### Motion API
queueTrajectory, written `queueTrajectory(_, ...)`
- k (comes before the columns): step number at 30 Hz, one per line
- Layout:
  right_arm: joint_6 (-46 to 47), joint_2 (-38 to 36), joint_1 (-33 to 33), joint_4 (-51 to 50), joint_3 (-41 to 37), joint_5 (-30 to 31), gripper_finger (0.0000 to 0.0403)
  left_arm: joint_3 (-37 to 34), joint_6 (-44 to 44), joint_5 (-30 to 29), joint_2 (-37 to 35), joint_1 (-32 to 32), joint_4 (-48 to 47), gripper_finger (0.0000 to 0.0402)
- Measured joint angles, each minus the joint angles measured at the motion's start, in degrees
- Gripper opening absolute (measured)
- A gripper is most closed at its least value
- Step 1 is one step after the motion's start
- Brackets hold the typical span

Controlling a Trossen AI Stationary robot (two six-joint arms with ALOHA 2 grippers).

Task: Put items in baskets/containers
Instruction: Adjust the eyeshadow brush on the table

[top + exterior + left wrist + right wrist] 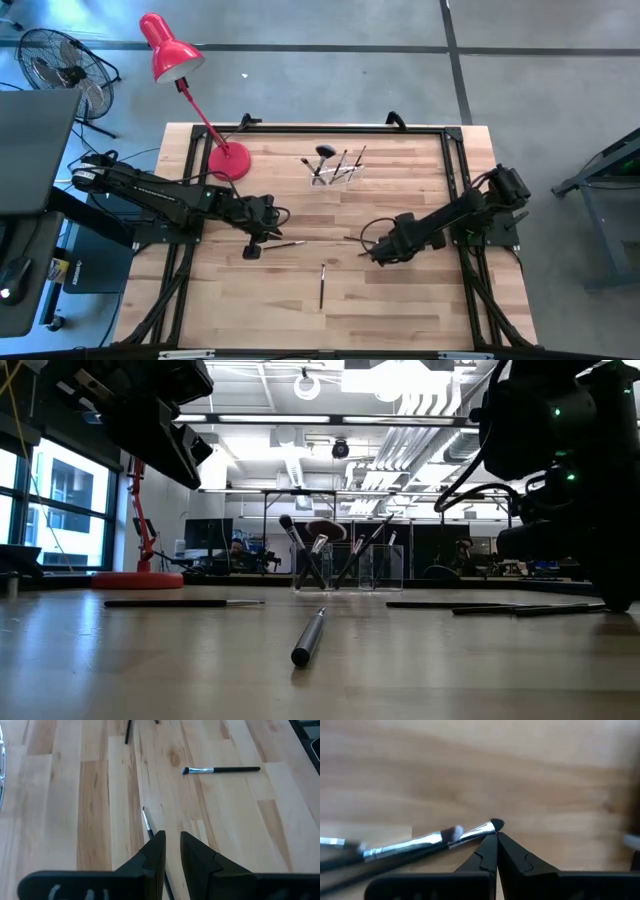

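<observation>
From above, the clear holder (335,172) is sitting right of the red lamp base (229,161), already bristling with brushes; the left gripper (262,228) is hovering over a thin brush (285,243) below that base, the right gripper (381,250) farther right. At counter level, another loose brush (309,636) is lying in front of the holder. The left wrist camera is showing narrowly parted fingers straddling the thin brush (148,823), holding nothing; it could roll free. The right wrist camera is showing closed fingers holding a brush by its tip end beside other brushes, which risks scattering them.
</observation>
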Motion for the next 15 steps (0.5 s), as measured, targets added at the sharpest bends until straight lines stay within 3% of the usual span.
queueTrajectory(6,-3.7,0.4,-0.4,1.5,-0.4,10.3,0.0,0.0,0.0,-0.1,0.0,0.0,-0.1,0.0055)
queueTrajectory(12,-13.4,0.3,-0.7,13.3,-0.4,20.3,0.0,0.0,0.0,-0.2,0.0,0.0,0.3,0.0055)
queueTrajectory(15,-22.5,0.3,-1.4,20.0,-0.3,21.3,0.0,0.0,0.0,-0.4,0.0,0.6,0.7,0.0055)
